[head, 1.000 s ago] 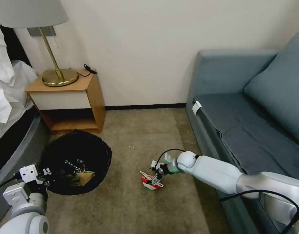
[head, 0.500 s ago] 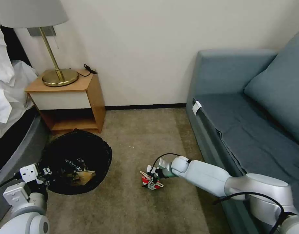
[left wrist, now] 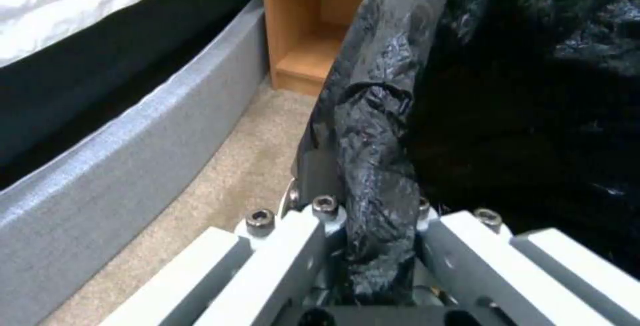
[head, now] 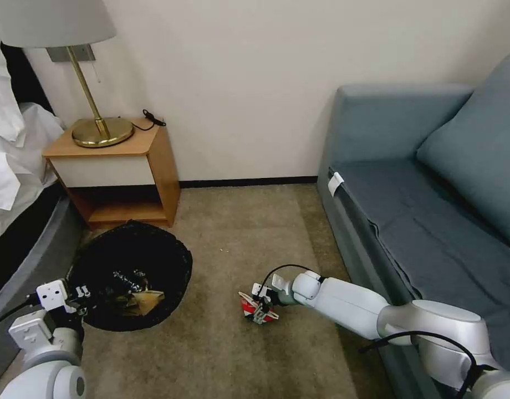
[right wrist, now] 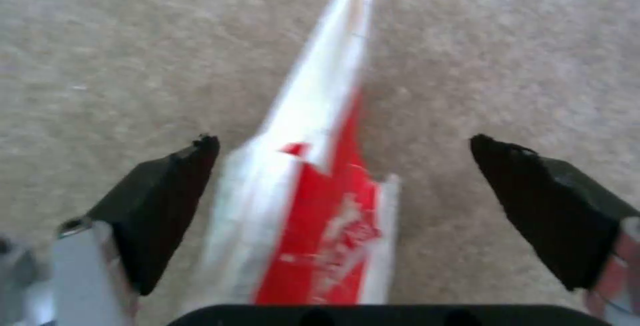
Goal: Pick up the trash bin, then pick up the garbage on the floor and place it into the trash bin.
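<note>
The right end effector (head: 259,308) has lowered over the crushed carton (head: 255,310), fingers spread either side.

The black bag (left wrist: 373,166) hides the trash bin's wall inside the left hand (left wrist: 373,246).

Beige carpet floor (head: 233,233) carries a crushed red-and-white carton (head: 254,310), a wooden nightstand (head: 119,172) and a blue sofa (head: 421,221).

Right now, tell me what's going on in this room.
The robot is clearing litter off the carpet. Its left gripper is shut on the black-bagged rim of the trash bin, which already holds some litter. Its right gripper is down at the floor, fingers open on either side of the crushed red-and-white carton, not yet closed on it.
</note>
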You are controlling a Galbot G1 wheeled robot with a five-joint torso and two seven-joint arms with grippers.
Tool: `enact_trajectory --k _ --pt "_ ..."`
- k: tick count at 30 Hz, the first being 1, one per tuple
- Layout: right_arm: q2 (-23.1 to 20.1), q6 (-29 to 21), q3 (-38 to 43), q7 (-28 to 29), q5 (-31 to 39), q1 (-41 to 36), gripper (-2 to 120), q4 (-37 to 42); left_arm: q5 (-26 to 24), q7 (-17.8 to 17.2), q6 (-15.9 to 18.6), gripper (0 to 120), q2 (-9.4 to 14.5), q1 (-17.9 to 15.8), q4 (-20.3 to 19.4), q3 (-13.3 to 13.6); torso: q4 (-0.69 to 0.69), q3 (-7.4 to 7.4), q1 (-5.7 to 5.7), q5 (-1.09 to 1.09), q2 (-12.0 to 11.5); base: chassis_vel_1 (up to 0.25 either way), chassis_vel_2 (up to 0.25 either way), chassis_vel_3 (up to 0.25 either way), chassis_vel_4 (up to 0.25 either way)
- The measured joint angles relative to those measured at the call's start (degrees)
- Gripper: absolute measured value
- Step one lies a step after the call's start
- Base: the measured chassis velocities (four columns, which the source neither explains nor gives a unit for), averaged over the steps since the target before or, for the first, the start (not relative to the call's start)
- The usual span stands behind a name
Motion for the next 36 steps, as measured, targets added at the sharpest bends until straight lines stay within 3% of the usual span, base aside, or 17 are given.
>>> enact_trajectory --k 3,13,15,19,28,31,36 --pt "0.42 0.5 -0.06 2.29 -0.6 -0.26 82 -1.16 0.0 0.0 0.0 2 0.0 0.02 -0.09 0.0 0.0 0.0 0.0 0.0 0.0 0.0 0.0 0.0 0.0" --pt "0.89 1.21 0.06 3.63 -1.61 -0.62 67 -2.31 0.0 0.0 0.0 2 0.0 0.07 -0.12 -0.09 0.0 0.0 0.0 0.0 0.0 0.0 0.0 0.0 0.0" --pt "0.65 1.54 0.26 3.62 -1.56 -0.63 50 -2.09 0.0 0.0 0.0 2 0.0 0.0 -0.1 -0.18 0.0 0.0 0.0 0.0 0.0 0.0 0.0 0.0 0.0" --pt "0.23 1.77 0.33 3.46 -1.39 -0.62 43 -1.62 0.04 0.0 0.0 2 0.0 -0.11 0.02 -0.15 0.0 0.0 0.0 0.0 0.0 0.0 0.0 0.0 0.0" --pt "-1.44 3.53 0.54 1.61 -0.65 -0.72 6 0.09 0.37 -0.02 0.23 2 0.0 -0.52 0.25 0.04 0.0 0.0 0.0 0.0 0.0 0.0 0.0 0.0 0.0" --pt "-2.32 4.38 0.44 1.1 0.0 -0.86 0 1.23 0.43 -0.06 0.25 2 0.0 -0.59 0.38 0.2 0.0 0.0 0.0 0.0 0.0 0.0 0.0 0.0 0.0" --pt "-3.27 4.75 0.35 1.11 0.76 -0.88 0 2.79 0.44 -0.09 0.25 2 0.0 -0.59 0.47 0.14 0.0 0.0 0.0 0.0 0.0 0.0 0.0 0.0 0.0"
